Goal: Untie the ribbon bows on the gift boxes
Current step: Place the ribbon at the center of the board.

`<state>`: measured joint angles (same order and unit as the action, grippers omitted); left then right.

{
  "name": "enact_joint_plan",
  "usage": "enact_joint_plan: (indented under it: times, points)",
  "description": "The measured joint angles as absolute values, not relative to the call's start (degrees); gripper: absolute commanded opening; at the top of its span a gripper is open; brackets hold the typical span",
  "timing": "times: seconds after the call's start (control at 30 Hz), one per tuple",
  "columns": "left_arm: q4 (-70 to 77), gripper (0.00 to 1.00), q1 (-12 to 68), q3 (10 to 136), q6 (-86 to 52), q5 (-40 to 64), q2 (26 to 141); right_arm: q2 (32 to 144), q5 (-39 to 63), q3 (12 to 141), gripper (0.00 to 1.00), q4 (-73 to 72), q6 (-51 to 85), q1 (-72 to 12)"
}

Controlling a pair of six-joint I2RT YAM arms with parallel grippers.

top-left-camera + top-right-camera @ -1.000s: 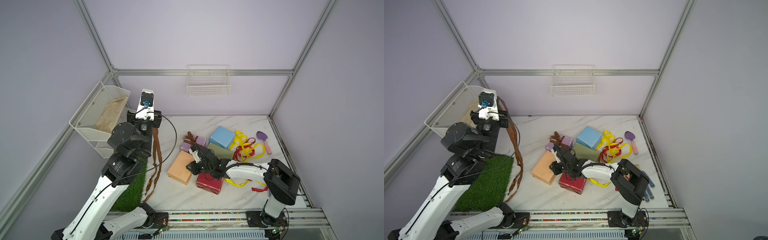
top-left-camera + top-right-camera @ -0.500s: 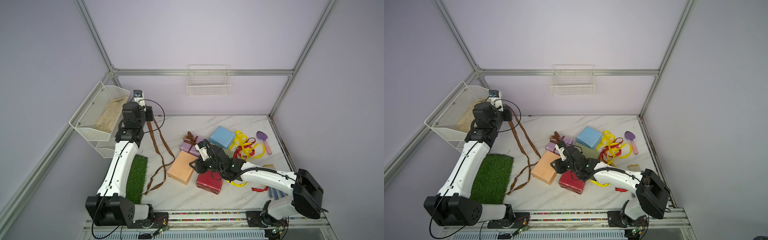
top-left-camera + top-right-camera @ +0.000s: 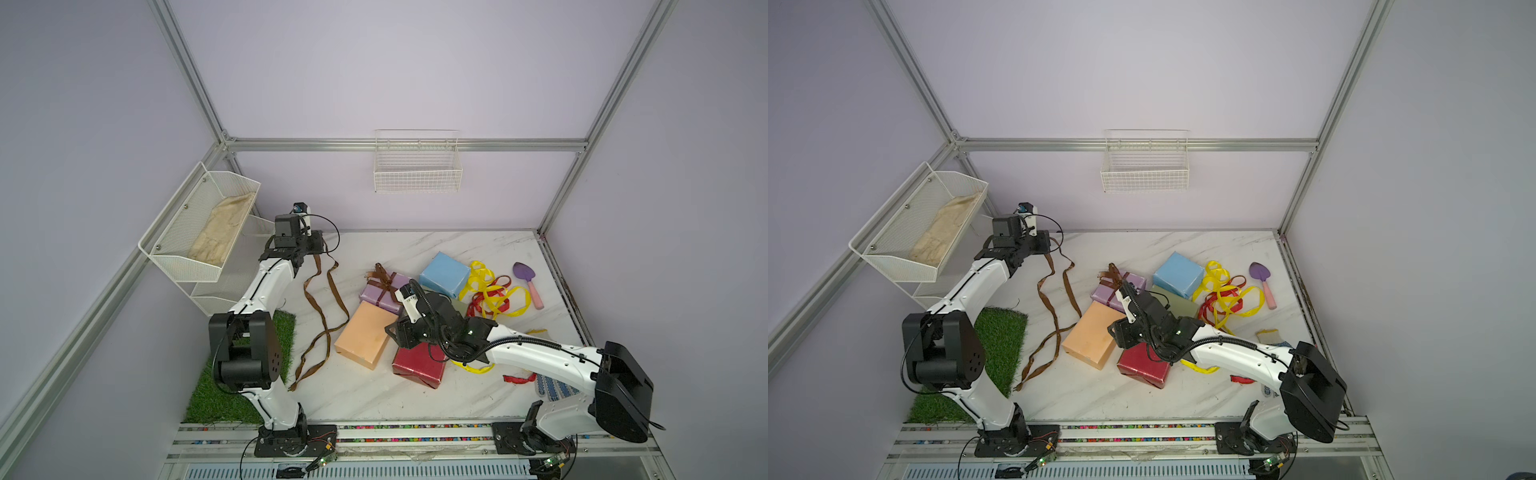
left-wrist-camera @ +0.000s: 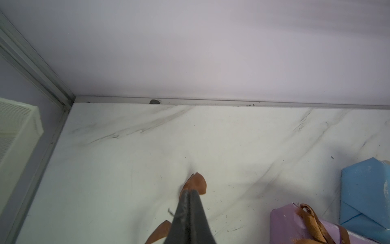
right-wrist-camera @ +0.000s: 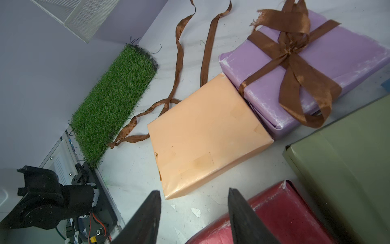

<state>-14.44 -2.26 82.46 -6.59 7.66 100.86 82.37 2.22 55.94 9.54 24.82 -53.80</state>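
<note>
Marble tabletop (image 3: 374, 249), lilac-walled cell, 2 arms.
Left-wall basket (image 3: 178, 235) holds beige cloth (image 3: 224, 232). Olive box (image 3: 1177, 303) mostly hidden under right arm; light blue box (image 3: 444, 275) right behind it. Left gripper (image 4: 191, 191) clamped on loose brown ribbon (image 4: 196, 182), far left. Right gripper (image 5: 193, 191), jaws apart, empty, sits above gap between peach box (image 5: 206, 135) and dark red box (image 5: 274, 211); lilac box (image 5: 316, 52) bears 1 tied brown bow (image 5: 289, 48); loose yellow and red ribbons (image 3: 492, 296) right.

A green grass mat (image 3: 205, 397) lies left on the marble table (image 3: 415, 245), a purple trowel (image 3: 524, 274) far right.
</note>
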Motion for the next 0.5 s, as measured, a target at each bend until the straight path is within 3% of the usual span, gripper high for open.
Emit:
enact_joint_plan:
  times: [0.27,0.5]
  points:
    - [-18.7,0.12,-2.26,88.29,-7.9,12.45,110.67,85.19,1.89,59.4,0.51,12.14,23.29,-52.05]
    - [-19.62,0.3,-2.26,89.91,-9.87,13.93,113.71,86.11,2.48,61.93,0.49,14.85,22.59,-47.37]
